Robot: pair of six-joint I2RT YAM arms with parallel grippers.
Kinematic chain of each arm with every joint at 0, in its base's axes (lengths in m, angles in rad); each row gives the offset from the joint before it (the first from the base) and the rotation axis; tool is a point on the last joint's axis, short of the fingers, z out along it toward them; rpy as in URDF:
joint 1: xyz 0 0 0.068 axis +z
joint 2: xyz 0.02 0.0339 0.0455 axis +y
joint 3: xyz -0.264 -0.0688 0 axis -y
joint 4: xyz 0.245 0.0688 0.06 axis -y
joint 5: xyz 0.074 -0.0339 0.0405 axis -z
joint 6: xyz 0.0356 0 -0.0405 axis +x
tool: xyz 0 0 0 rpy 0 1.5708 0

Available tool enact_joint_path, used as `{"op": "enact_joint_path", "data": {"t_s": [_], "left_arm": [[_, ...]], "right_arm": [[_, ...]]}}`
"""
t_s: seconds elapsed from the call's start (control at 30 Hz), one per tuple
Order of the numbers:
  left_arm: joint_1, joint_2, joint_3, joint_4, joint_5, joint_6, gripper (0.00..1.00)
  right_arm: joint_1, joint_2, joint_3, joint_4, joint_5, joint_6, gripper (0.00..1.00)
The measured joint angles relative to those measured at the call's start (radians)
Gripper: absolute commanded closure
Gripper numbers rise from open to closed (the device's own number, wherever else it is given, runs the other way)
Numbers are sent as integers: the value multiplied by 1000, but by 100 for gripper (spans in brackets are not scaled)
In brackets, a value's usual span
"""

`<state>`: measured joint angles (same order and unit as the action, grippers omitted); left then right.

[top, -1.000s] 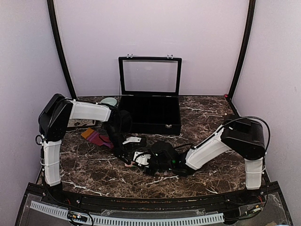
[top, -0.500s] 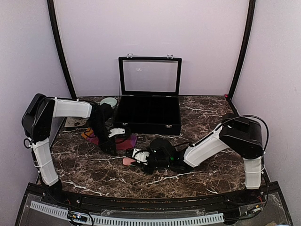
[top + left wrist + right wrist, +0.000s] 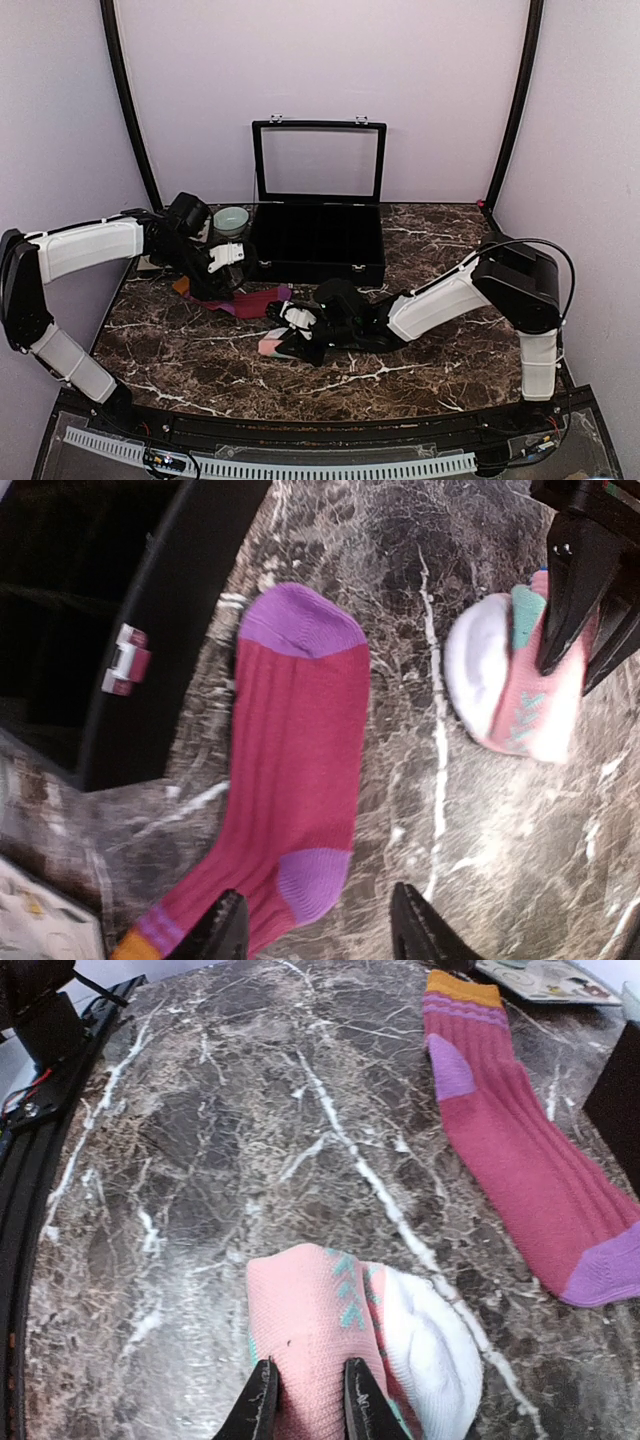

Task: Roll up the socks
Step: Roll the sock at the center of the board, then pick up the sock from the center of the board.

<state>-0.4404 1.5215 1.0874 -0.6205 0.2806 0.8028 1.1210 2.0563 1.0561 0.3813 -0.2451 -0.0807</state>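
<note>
Left claw (image 3: 318, 932) drawn back, empty, open over maroon sock (image 3: 300, 750), right claw (image 3: 311, 1400) pinching folded pink sock (image 3: 320, 1320)

Maroon sock (image 3: 296, 770): ribbed, purple toe + heel, purple stripes, orange cuff. Near it, pink sock (image 3: 320, 1340): salmon w/ mint marks, white patch. Tabletop (image 3: 200, 1150): dk brown marble, white veins. Far case (image 3: 325, 250): blk.

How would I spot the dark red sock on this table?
Find the open black case at the back of the marble table. Just before its left front corner lies the maroon sock, flat and unrolled, purple at toe and heel, unlike the bunched pink sock nearby.
</note>
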Motion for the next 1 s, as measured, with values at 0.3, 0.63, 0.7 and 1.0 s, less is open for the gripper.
{"op": "enact_joint_path", "data": {"t_s": [0.3, 0.63, 0.7, 1.0], "left_arm": [[68, -116, -181, 252, -198, 46, 9], [-100, -108, -187, 176, 47, 85, 25], [-175, -145, -267, 165, 81, 106, 25], [-432, -336, -364, 171, 16, 195, 27]], "right_arm": [[-8, 32, 19, -13, -249, 191, 92], [-60, 56, 14, -10, -385, 314, 93], [-71, 69, 24, -10, -411, 331, 93], [-114, 116, 57, -6, -518, 383, 93]]}}
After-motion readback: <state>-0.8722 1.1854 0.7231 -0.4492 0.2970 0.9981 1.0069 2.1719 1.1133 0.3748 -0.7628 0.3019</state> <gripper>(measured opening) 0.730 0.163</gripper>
